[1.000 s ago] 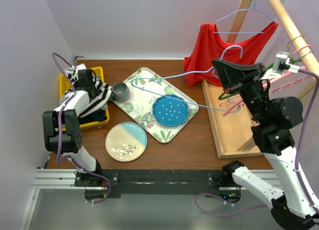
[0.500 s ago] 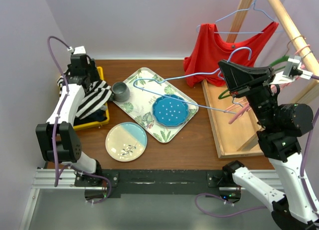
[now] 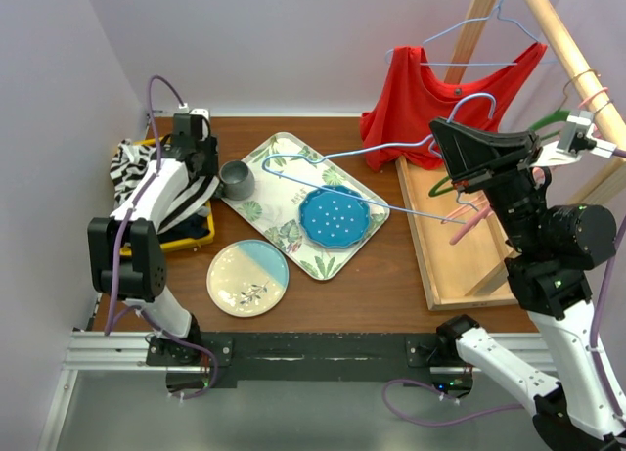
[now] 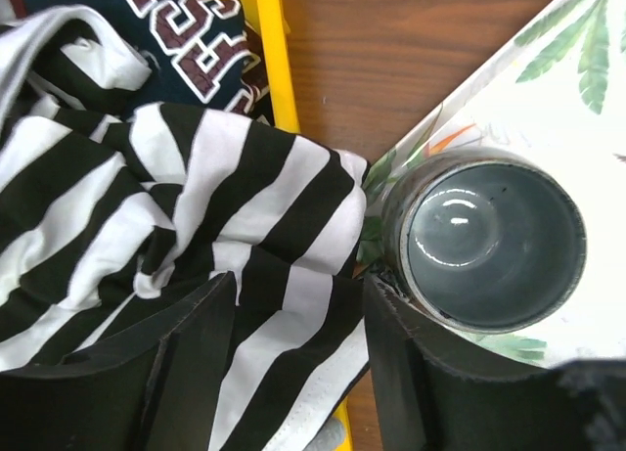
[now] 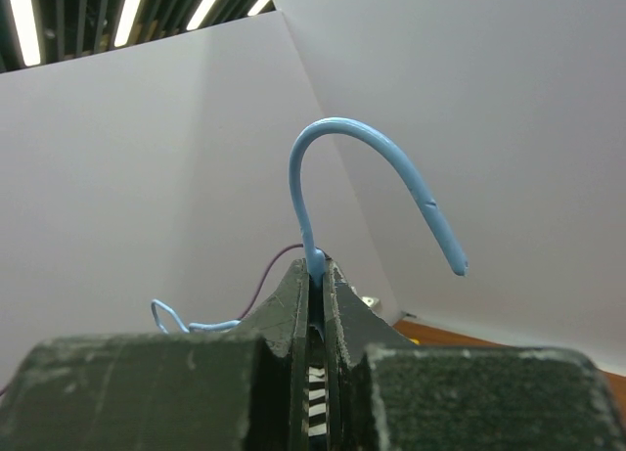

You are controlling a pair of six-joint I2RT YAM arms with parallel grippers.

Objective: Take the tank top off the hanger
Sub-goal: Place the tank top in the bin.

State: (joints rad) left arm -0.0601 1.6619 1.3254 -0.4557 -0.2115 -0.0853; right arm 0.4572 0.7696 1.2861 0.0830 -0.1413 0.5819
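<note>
The black-and-white striped tank top (image 3: 174,202) lies crumpled over the yellow bin (image 3: 192,240) at the left; it fills the left part of the left wrist view (image 4: 196,206). My left gripper (image 3: 201,161) hovers just above its right edge, beside the grey mug (image 3: 236,180), jaws open with the cloth (image 4: 298,343) lying under the gap. My right gripper (image 3: 437,138) is shut on the neck of a bare light-blue wire hanger (image 3: 333,182) and holds it in the air over the tray. The hanger's hook (image 5: 352,143) rises from the shut fingers (image 5: 316,275).
A leaf-print tray (image 3: 264,214) holds the mug (image 4: 489,241) and a blue plate (image 3: 334,216). A pale plate (image 3: 247,278) lies at the front. A red top (image 3: 421,94) hangs on another hanger at the wooden rack (image 3: 558,40). A dark jersey (image 4: 186,35) lies in the bin.
My left arm has moved from over the bin's middle a little to the right, towards the mug, and the striped top has settled over the bin. The right gripper rose slightly with the hanger.
</note>
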